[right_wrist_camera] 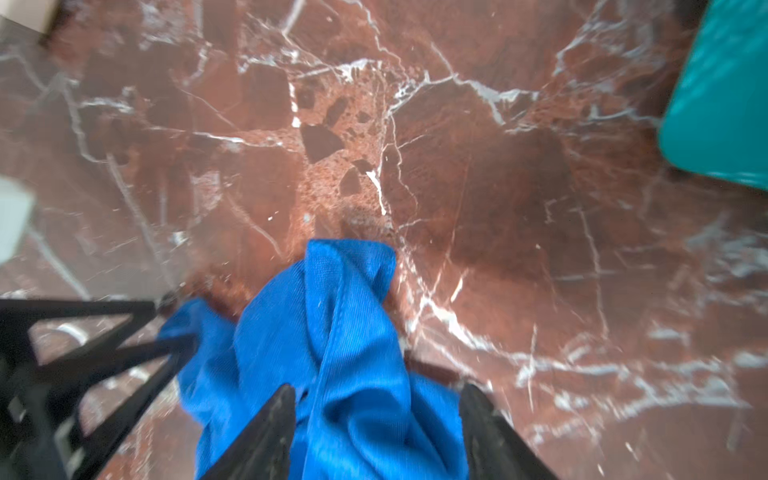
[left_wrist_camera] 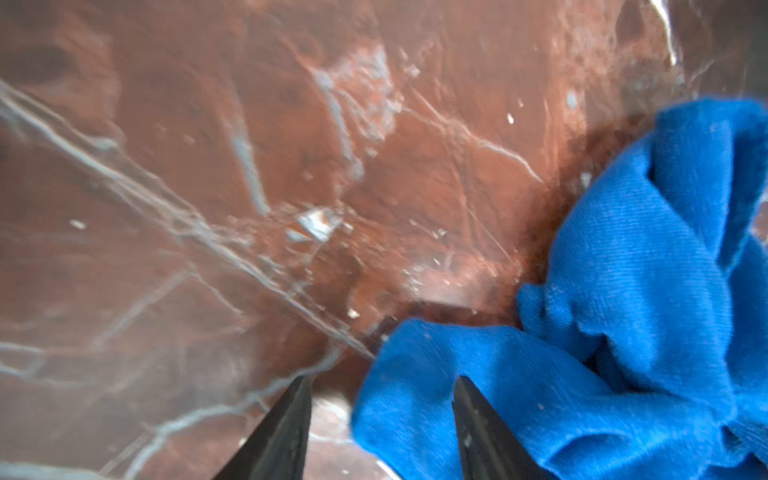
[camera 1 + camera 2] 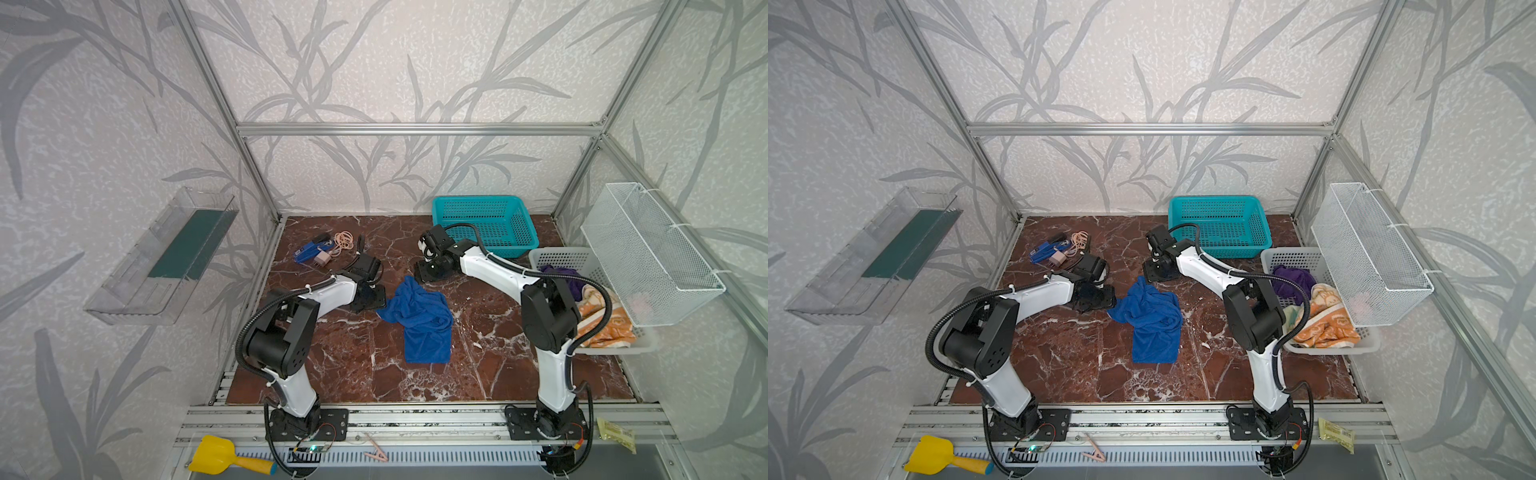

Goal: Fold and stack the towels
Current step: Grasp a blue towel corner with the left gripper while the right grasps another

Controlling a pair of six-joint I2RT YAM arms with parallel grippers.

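**Top views:** In both top views, the blue towel (image 3: 419, 320) (image 3: 1152, 320) lay crumpled near the middle of the red marble tabletop (image 3: 365, 374). The left end effector (image 3: 372, 299) was at its left edge and the right end effector (image 3: 428, 274) at its far corner. A purple towel (image 3: 561, 276) and an orange towel (image 3: 606, 328) sat in a white basket (image 3: 557, 255) at the right, with a teal basket (image 3: 482, 224) behind. Leaf-patterned walls enclosed the cell, and a wire basket (image 3: 648, 249) hung on the right one.

**Left wrist view:** The left end effector (image 2: 383, 380) had its jaws partly apart and gripped nothing. One fingertip was over the towel's edge, the other over bare, glossy stone.

**Right wrist view:** The right end effector (image 1: 379, 388), jaws parted, straddled a twisted ridge of the cloth without pinching it.

The towel looked soft, light and limp. It would likely sag and bunch when lifted and slide readily on the polished surface. Its hemmed corners, one per end effector, appeared the soundest hold for spreading it flat.
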